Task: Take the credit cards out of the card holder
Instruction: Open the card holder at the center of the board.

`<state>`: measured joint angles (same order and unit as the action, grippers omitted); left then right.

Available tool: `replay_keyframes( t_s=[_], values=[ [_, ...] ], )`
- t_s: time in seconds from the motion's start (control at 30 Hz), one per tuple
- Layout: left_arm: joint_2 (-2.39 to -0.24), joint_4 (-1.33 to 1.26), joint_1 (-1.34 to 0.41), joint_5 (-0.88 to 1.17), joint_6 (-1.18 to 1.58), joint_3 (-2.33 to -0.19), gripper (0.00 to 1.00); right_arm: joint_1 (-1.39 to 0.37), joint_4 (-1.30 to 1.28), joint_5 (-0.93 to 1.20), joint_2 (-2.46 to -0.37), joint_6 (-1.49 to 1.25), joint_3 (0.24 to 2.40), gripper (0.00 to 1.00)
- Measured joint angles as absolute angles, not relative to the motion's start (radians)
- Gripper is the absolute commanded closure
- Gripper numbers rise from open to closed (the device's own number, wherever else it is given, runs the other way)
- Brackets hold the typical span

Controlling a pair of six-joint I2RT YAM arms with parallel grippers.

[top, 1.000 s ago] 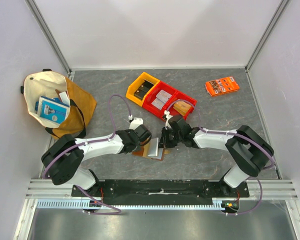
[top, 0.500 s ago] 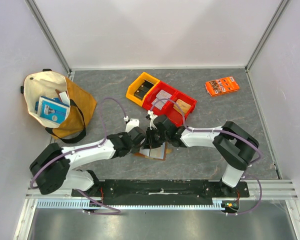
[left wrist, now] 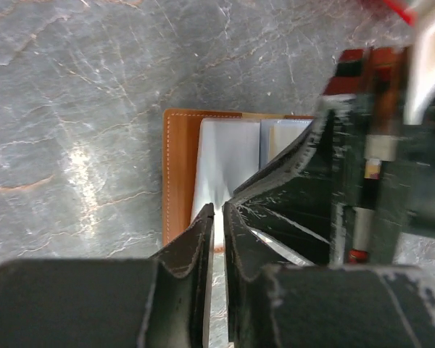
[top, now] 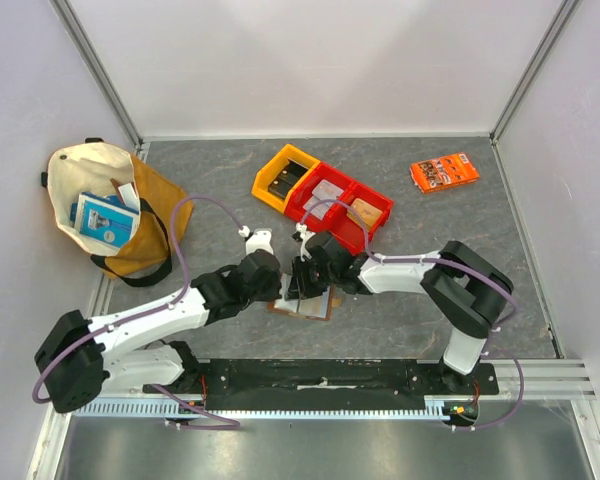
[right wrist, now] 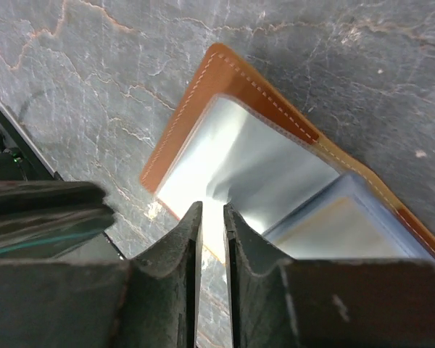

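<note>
The card holder (top: 315,303) lies open on the table (top: 220,170) between the grippers, with pale cards (right wrist: 341,225) in its clear sleeves (right wrist: 232,159). The left gripper (left wrist: 219,209) is raised above the card holder, and the right gripper (right wrist: 212,208) has its jaws a thin slit apart at a puckered sleeve; I cannot tell whether they pinch it. Behind, a yellow bin (top: 290,152) holds something dark, and two red bins (top: 376,197) hold a grey item and a tan one. The bag (top: 152,195) at left holds a blue packet (top: 105,220).
</note>
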<state>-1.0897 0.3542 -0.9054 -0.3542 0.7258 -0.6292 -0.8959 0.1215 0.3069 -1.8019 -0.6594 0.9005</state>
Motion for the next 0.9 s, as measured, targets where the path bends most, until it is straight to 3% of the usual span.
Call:
replay_keyframes(
  t_s=[0.3, 0.57, 0.9],
  values=[
    [-1.245, 0.276, -0.905, -0.325, 0.725, -0.629, 0.93, -0.892, 0.018, 0.105, -1.544, -0.627, 0.875, 0.59],
    [-1.283, 0.275, -0.905, -0.319, 0.729, -0.629, 0.93, -0.837, -0.039, 0.020, -1.500, -0.607, 0.791, 0.60],
    [-1.154, 0.309, -0.905, -0.322, 0.736, -0.629, 0.87, -0.842, 0.083, 0.187, -1.585, -0.601, 0.789, 0.65]
  ],
)
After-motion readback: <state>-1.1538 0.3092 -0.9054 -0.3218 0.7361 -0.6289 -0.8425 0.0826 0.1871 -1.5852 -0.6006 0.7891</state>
